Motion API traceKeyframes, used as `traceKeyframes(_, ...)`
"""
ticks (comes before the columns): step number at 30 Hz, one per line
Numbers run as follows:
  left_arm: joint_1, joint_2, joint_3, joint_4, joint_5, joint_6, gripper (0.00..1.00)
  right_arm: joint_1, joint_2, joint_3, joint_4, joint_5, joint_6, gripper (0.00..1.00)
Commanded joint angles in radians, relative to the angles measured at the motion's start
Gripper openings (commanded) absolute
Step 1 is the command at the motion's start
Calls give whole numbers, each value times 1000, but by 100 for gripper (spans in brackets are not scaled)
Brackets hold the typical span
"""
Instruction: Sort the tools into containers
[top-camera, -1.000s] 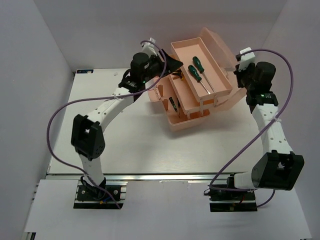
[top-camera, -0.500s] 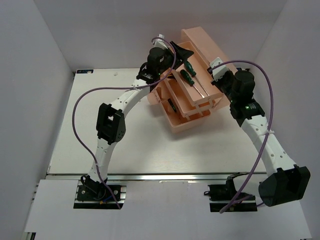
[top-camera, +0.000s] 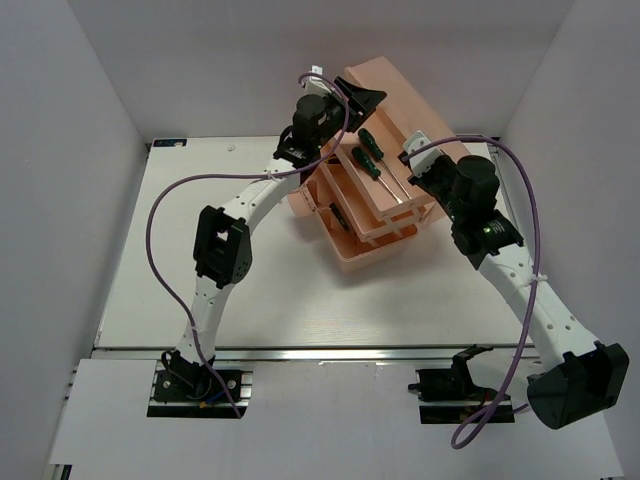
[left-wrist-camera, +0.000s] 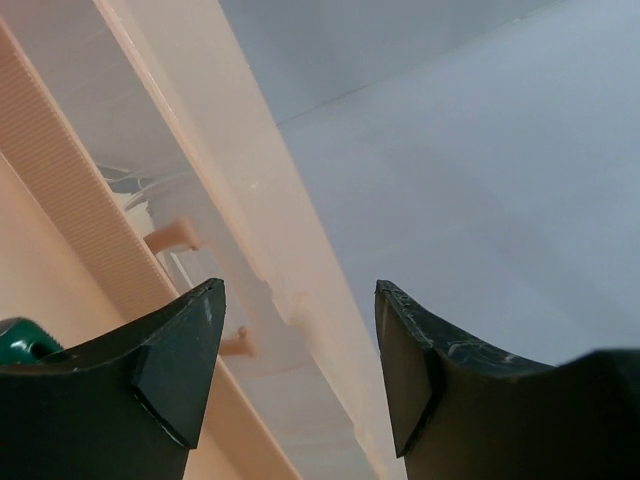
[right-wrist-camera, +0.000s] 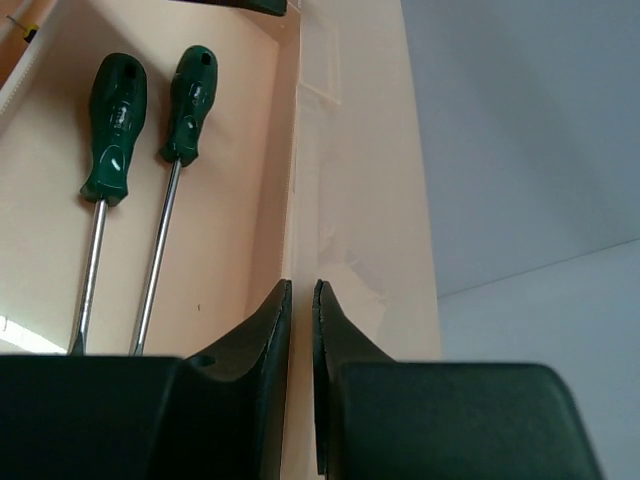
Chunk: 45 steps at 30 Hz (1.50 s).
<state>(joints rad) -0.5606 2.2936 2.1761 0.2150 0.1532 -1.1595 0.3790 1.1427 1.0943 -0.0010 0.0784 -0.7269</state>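
White table (top-camera: 280, 300), toolbox (top-camera: 365, 240) far centre: my left gripper (left-wrist-camera: 298, 290) gapes, lid (left-wrist-camera: 260, 200) edge between fingers; right gripper (right-wrist-camera: 301, 285) closed along tray (right-wrist-camera: 290, 150) wall, screwdrivers (right-wrist-camera: 115, 130) parallel alongside.

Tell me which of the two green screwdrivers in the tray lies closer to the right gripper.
The slimmer-handled screwdriver, nearest the tray wall where the right gripper sits. The thicker-handled screwdriver lies on its far side.

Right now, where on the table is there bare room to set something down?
Free: the table in front of the toolbox, between the left arm and right arm, and the strip left of the left arm. Crowded: the far side, where the left pincer and right pincer are at the toolbox.
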Motion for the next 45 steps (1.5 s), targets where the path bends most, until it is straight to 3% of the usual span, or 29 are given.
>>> traceKeyframes(1,-7,9,13,32,-9,-32,70,50,-67,7,121,-94,-2,0)
traceKeyframes(3,-7,16,11,37,-9,-42,66,72,-77,0,114,-91,-3,0)
traceKeyframes(7,-7,38,7,81,-3,-89,42,95,-86,-30,107,-83,0,0)
traceKeyframes(11,-5,46,-2,96,-1,-114,24,103,-93,-43,90,-85,9,0)
traceKeyframes(14,2,32,-38,129,2,-135,14,104,-100,-42,61,-101,30,35)
traceKeyframes(15,5,26,-51,145,3,-141,12,104,-107,-37,50,-107,43,53)
traceKeyframes(17,19,4,-97,162,5,-157,11,103,-113,-1,17,-167,79,65)
traceKeyframes(21,47,-45,-196,234,23,-186,9,101,-165,35,-105,-394,60,68)
traceKeyframes(23,63,-74,-252,259,37,-204,8,103,-181,41,-221,-615,-9,68)
traceKeyframes(25,74,-94,-285,290,66,-213,7,103,-178,42,-386,-794,-167,66)
traceKeyframes(28,87,-143,-361,326,101,-226,6,103,-115,88,-638,-940,-519,52)
traceKeyframes(29,88,-158,-401,333,109,-224,6,103,-95,101,-804,-956,-611,44)
traceKeyframes(34,97,-265,-570,409,160,-226,6,104,37,151,-1060,-921,-868,38)
traceKeyframes(43,166,-443,-913,518,258,-224,9,110,32,75,-970,-896,-784,42)
traceKeyframes(45,174,-459,-963,547,278,-224,16,110,29,69,-952,-896,-761,42)
